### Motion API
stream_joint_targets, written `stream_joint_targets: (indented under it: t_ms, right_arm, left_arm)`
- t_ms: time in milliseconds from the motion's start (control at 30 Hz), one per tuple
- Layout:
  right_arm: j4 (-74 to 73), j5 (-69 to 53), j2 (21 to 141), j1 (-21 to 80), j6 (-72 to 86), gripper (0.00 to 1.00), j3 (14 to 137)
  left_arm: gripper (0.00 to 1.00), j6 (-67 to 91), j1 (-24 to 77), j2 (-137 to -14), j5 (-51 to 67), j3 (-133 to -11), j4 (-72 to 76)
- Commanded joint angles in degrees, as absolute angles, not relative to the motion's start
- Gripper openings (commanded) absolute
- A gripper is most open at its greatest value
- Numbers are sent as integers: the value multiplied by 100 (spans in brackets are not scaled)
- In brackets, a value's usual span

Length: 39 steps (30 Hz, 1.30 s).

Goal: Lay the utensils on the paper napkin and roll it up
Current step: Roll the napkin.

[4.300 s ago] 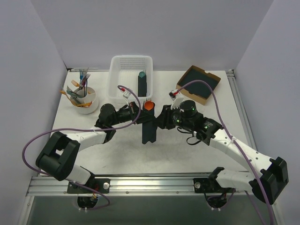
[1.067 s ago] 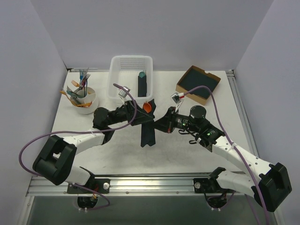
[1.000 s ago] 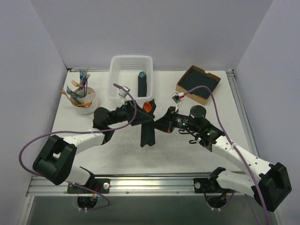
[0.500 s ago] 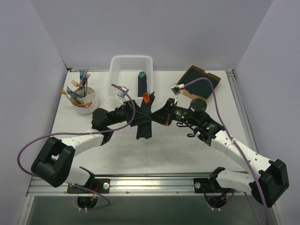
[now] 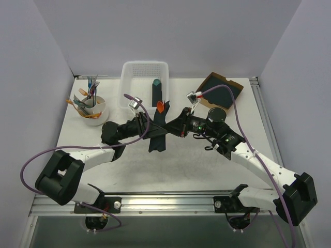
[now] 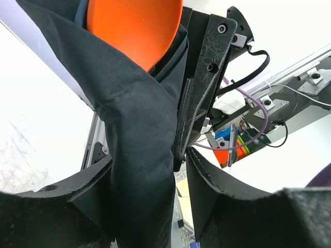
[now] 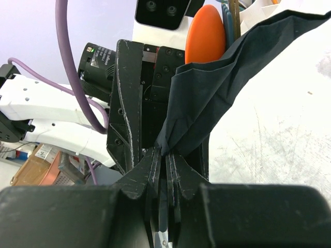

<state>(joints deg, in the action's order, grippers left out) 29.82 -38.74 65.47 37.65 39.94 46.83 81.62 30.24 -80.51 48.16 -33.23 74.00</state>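
White walls close in a white surface. At far left stands a cup of spare cutlery. Next along the back is a basket, where a finished dark roll with a teal tip already lies.

Just in front of the basket, the left fingers stand partway apart on either side of the napkin. The left wrist view shows a slit of light along one side of the cloth, so I cannot tell whether they pinch it or only bracket it.

The napkin is a narrow dark bundle slanting between the two arms, and it seems to be held up off the surface. An orange spoon tip pokes from its far end, so the utensils are inside. The wrap is loose, with open folds near the top and a flared lower end.

The right fingers are closed tight on a fold of the napkin. Behind that arm at far right sits a box of dark sheets.

Laying the utensils and rolling look largely done. What seems left is snugging the wrap and setting the bundle down, probably in the basket beside the other roll.
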Motion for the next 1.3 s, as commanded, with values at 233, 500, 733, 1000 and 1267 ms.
stream_joint_targets:
  t_ms: [233, 500, 733, 1000, 1267]
  right_arm:
    - [3586, -3744, 6469, 3788, 4008, 0, 4887]
    - [3603, -3656, 6425, 3788, 3981, 0, 4808]
    - [3639, -3639, 6363, 3788, 3990, 0, 4667]
    - [3612, -3586, 6381, 3779, 3981, 0, 4605]
    - [3604, -3445, 6469, 3578, 3981, 28, 4544]
  left_arm:
    - [57, 8297, 3032, -8060, 4781, -3270, 8578]
    - [43, 8262, 3006, -7937, 4562, -3155, 8631]
    - [31, 8174, 2997, -7884, 4456, -3226, 8534]
    - [3, 7876, 2988, -7866, 4535, -3208, 8131]
    - [2, 6857, 2988, -7445, 4544, -3322, 6535]
